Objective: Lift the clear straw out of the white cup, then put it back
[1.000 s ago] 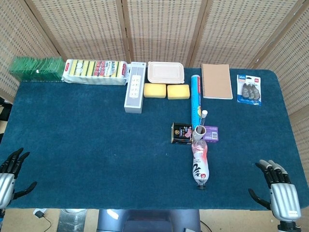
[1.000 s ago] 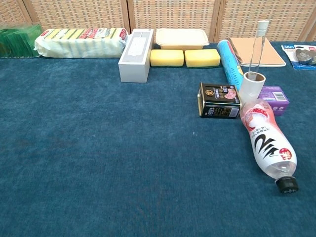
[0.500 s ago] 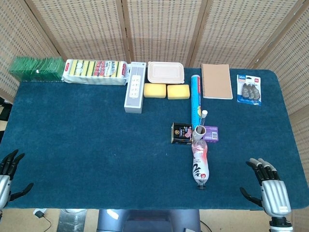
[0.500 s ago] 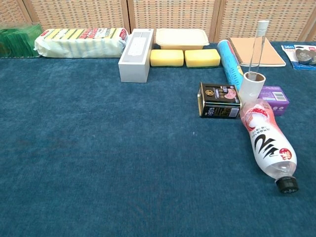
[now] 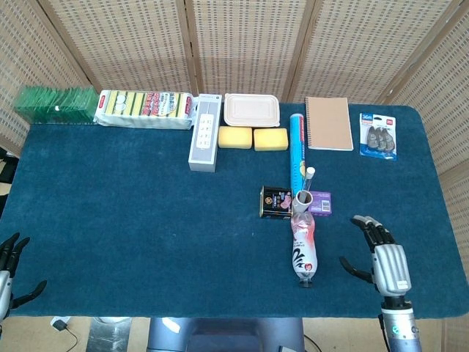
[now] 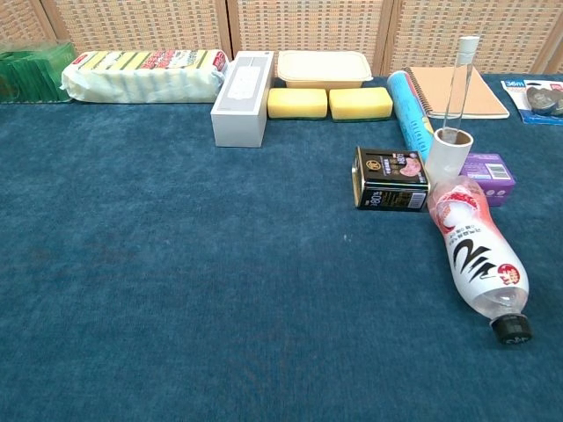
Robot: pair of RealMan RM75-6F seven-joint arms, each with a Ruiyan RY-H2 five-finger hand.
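The white cup (image 5: 303, 199) (image 6: 449, 155) stands upright right of the table's centre, with the clear straw (image 5: 308, 180) (image 6: 458, 83) upright inside it. In the head view my right hand (image 5: 382, 255) hovers open, fingers spread, over the cloth to the right of and nearer than the cup, well apart from it. My left hand (image 5: 9, 266) shows only at the near left corner, fingers apart and holding nothing. Neither hand appears in the chest view.
A pink bottle (image 5: 304, 248) lies on its side just in front of the cup. A black tin (image 5: 275, 202) sits to its left, a purple box (image 5: 320, 203) to its right, a blue tube (image 5: 297, 149) behind. Sponges, boxes and a notebook (image 5: 328, 123) line the far edge.
My right hand has moved forward and leftward over the table toward the cup. My left hand has slid back toward the near left corner. Cup and straw have not moved.
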